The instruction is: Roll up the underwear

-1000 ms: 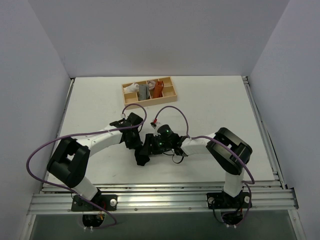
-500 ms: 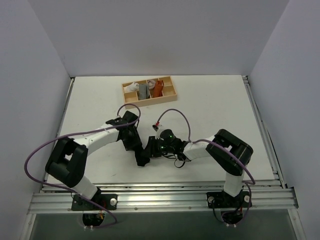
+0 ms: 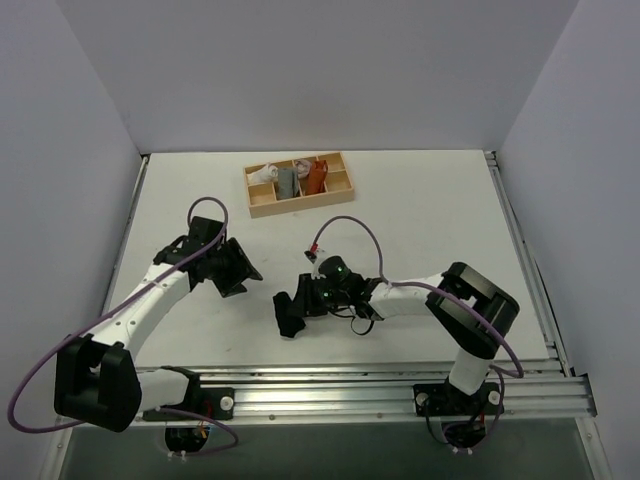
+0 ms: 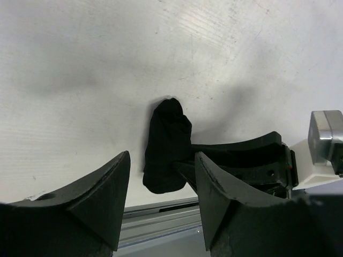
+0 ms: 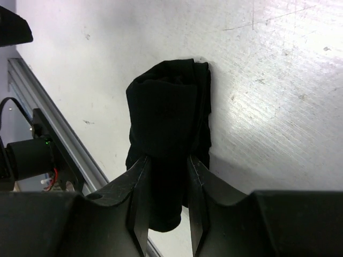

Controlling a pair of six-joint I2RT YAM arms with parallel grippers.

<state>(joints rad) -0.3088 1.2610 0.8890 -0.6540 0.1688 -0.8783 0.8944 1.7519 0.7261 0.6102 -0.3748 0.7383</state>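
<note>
Four cloth rolls [image 3: 288, 182] (white, grey, pinkish-grey, orange-brown) in wooden tray [image 3: 300, 205], underwear [image 3: 288, 318] outside

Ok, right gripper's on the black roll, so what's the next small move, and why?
Probably lift the underwear slightly off the table with the right gripper. It looks fully rolled, the jaws are shut on one end, and the left gripper hangs open, apart from it. The tray holds other rolls and has a free compartment at its right end, so carrying it there seems likely.
</note>
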